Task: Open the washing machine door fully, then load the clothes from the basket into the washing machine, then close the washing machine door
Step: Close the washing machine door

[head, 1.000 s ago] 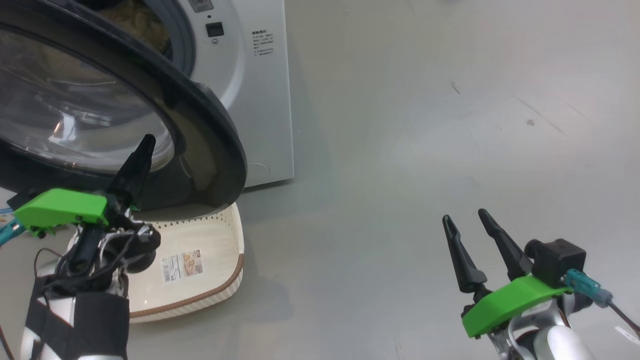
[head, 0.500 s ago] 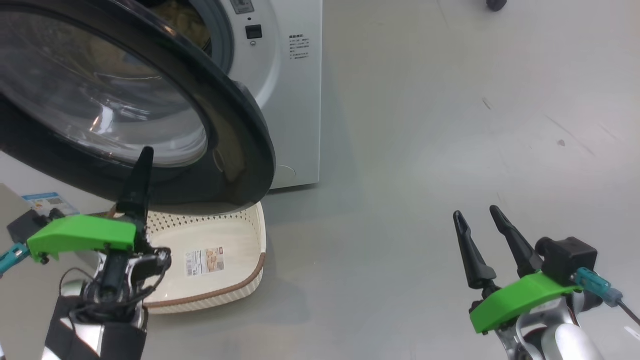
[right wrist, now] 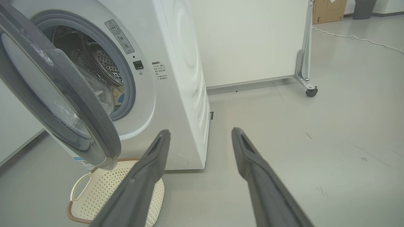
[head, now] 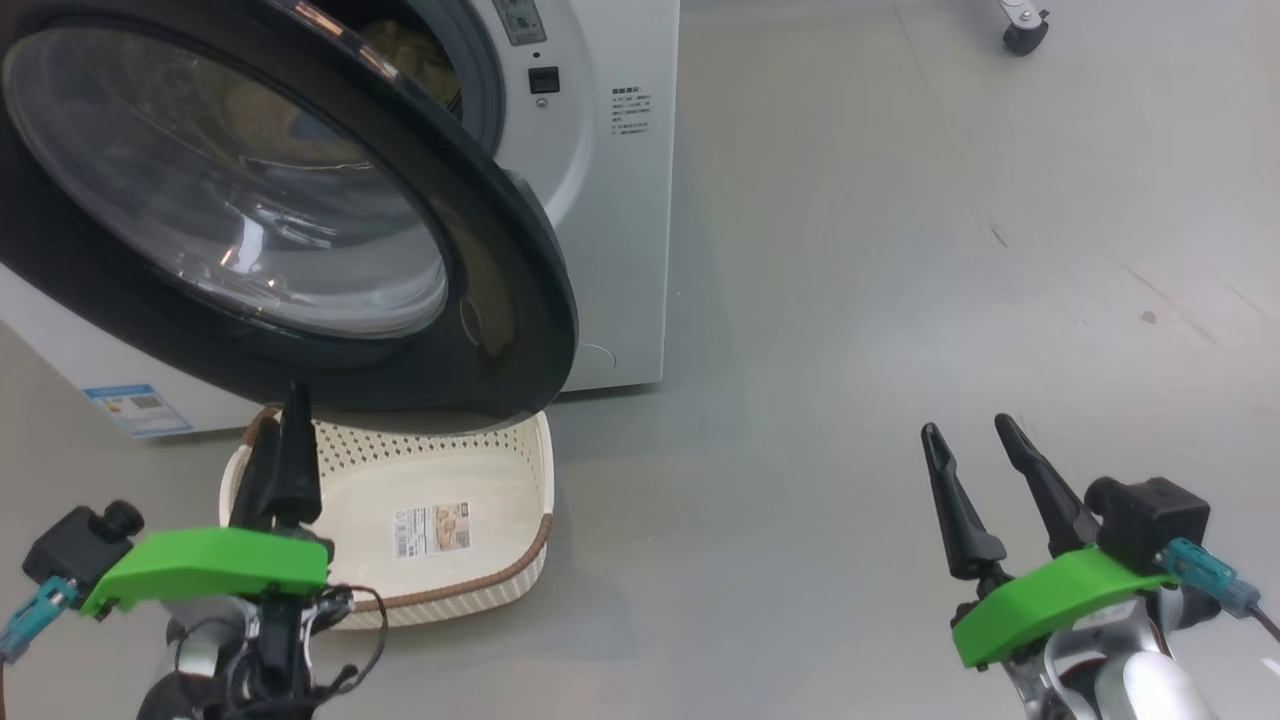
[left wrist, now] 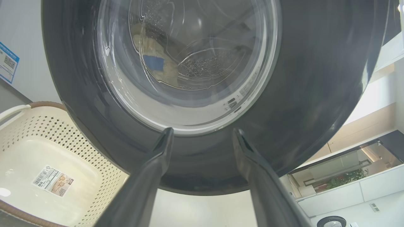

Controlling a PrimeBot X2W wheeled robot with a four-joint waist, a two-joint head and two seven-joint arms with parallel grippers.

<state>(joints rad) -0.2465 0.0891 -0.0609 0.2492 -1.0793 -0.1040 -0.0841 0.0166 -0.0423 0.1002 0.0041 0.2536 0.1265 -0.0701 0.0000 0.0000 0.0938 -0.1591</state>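
The washing machine [head: 610,200] stands at the upper left, and its black-rimmed washing machine door [head: 500,270] hangs partly open over the basket [head: 430,450]. The basket is empty apart from a label. The cream clothes [left wrist: 164,67], with a blue patch, lie in the drum and show through the door glass. My left gripper [head: 280,420] is open, low in front of the basket and just below the door rim [left wrist: 315,78], touching nothing. My right gripper [head: 965,430] is open over bare floor to the right, holding nothing. The right wrist view shows the door [right wrist: 79,110], the drum mouth and the basket [right wrist: 104,195].
A white panel [right wrist: 252,41] on a caster [right wrist: 311,91] stands behind and to the right of the machine. A cardboard box [right wrist: 326,11] sits far back. Grey floor [head: 850,300] spreads to the right. A blue sticker [head: 135,408] is low on the machine's front.
My left gripper went from shut against the door to open and dropped away below the rim. The head view itself has shifted. The right gripper holds its pose.
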